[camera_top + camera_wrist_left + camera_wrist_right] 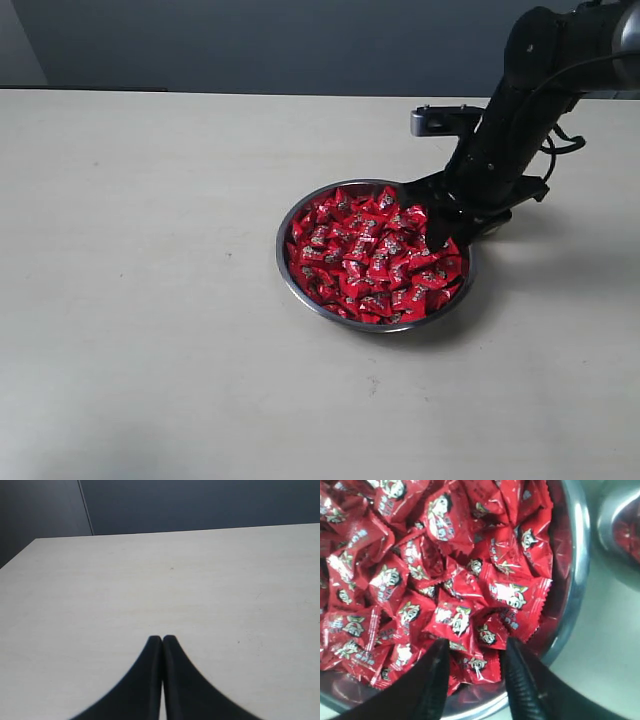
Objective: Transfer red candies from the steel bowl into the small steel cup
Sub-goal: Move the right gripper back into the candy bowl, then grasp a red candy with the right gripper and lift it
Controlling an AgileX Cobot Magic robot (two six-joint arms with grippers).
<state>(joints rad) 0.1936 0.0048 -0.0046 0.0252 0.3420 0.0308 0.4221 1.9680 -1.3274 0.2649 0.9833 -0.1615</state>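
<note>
Right pincer (477,647) part-open among candies (450,580), gripping nothing | left pincer (162,640) closed, empty | bowl (579,580) heaped | cup (612,510), upper right, shows some red | nearly all left

Pale cream table (150,330), matte, with a faint fine grain; takes up most of the exterior view and ends in a straight far edge. Behind it, dark blue-grey wall (250,45), plain and flat, with a lighter panel (18,45) at the far left. In the left wrist view, thin vertical seam (85,507) in the wall, and one tiny dark speck (171,568) on the table surface.
</note>
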